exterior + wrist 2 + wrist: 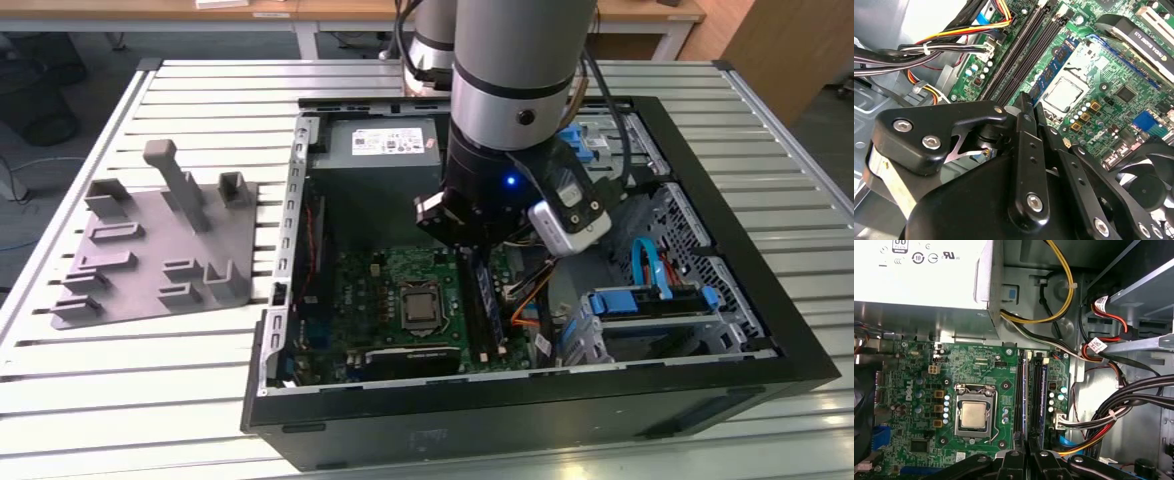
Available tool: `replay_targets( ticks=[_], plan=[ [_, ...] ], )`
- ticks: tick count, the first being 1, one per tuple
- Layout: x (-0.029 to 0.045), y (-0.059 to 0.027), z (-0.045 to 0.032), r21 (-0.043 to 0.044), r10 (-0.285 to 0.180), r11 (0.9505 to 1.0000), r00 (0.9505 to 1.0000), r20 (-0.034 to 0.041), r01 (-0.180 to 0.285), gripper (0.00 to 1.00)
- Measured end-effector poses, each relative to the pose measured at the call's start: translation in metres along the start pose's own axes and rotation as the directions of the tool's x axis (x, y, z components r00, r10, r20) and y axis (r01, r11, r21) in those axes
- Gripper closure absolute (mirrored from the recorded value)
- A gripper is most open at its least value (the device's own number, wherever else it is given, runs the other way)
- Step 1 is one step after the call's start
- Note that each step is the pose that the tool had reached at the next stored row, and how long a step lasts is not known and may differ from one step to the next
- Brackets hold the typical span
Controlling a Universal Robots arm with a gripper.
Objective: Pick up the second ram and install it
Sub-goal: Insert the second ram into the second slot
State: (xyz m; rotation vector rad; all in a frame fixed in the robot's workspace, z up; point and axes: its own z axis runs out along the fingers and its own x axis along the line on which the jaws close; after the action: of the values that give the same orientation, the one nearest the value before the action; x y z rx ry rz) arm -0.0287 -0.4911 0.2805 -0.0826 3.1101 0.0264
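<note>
— Two black gripper [1029, 102] fingers [1024, 130] are pressing together, am I seeing that correctly?
— Yes, they are pinching the second ram and hovering over the near end of the long black memory slots [1035, 390].
— Where is the second ram [1054, 70], that narrow blue circuit-board stick, sitting?
— It is held upright between the fingers above the green motherboard [979, 365], just beside the square silver processor [974, 415]. Beyond it, yellow and black cables [1064, 295] are curving past the grey metal power supply [919, 280].

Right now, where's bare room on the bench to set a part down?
Free: slatted table in front of the grey fixture, and the strip beyond the PC case. Crowded: inside the case, with the arm over the motherboard and cables alongside.
</note>
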Motion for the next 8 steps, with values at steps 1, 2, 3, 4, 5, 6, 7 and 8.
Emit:
replay_targets(
  ticks=[1, 2, 3, 4, 5, 6, 7, 8],
  plan=[
    [0.0000, 0.0000, 0.0003, 0.0000, 0.000, 1.0000, 1.0000, 0.0000, 0.000, 0.86],
    [0.0000, 0.0000, 0.0007, 0.0000, 0.000, 1.0000, 1.0000, 0.0000, 0.000, 0.86],
    [0.0000, 0.0000, 0.0012, -0.0001, 0.000, 1.0000, 1.0000, 0.0000, 0.000, 0.86],
    [0.0000, 0.0000, 0.0016, -0.0001, 0.000, 1.0000, 1.0000, 0.0000, 0.000, 0.86],
    [0.0001, 0.0000, 0.0020, 0.0000, 0.000, 1.0000, 1.0000, 0.0000, 0.000, 0.86],
    [0.0001, 0.0000, 0.0023, 0.0000, 0.000, 1.0000, 1.0000, 0.0000, 0.000, 0.86],
    [0.0001, -0.0001, 0.0026, 0.0001, 0.000, 1.0000, 1.0000, 0.0000, 0.000, 0.86],
    [0.0001, -0.0001, 0.0028, 0.0001, 0.000, 1.0000, 1.0000, 0.0000, 0.000, 0.86]
  ],
)
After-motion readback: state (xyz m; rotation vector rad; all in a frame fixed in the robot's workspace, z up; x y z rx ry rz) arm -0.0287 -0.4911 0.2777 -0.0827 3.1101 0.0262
